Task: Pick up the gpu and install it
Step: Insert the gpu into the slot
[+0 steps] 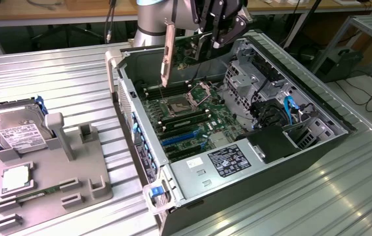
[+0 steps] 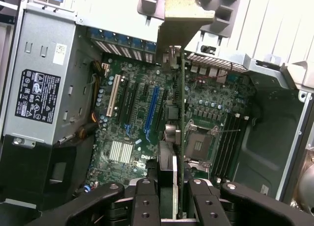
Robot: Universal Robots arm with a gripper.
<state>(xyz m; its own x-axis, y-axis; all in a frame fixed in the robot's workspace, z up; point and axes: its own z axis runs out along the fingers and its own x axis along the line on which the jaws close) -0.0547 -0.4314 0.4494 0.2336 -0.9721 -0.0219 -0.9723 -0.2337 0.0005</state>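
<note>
1. Black gripper (image 2: 171, 199) fingers (image 2: 147, 206) sit closest to the wrist camera, clamped on the gpu (image 2: 180, 113), which shows edge-on as a thin green line between them.
2. In the upper middle of the exterior view, the gpu hangs upright above the open computer case (image 1: 317, 113), clear of the motherboard (image 1: 192, 118). Its pale bracket (image 1: 166, 54) points down on the side towards the exterior view's left.
3. The step in hand looks like carrying the card over the case to line it up with a slot.
4. In the wrist view the card's edge runs roughly parallel to the long blue slot (image 2: 153, 108), but it lies between that slot and the CPU socket (image 2: 196, 145), not over the slot.
5. Doing this well probably means holding the card vertical, correcting sideways while it is clear of the board, and keeping the bracket on the side of the case's rear wall.
6. A hard drive (image 1: 18, 130) stands on the grey fixture (image 1: 48, 191) at the lower left of the exterior view, well apart from the case.
</note>
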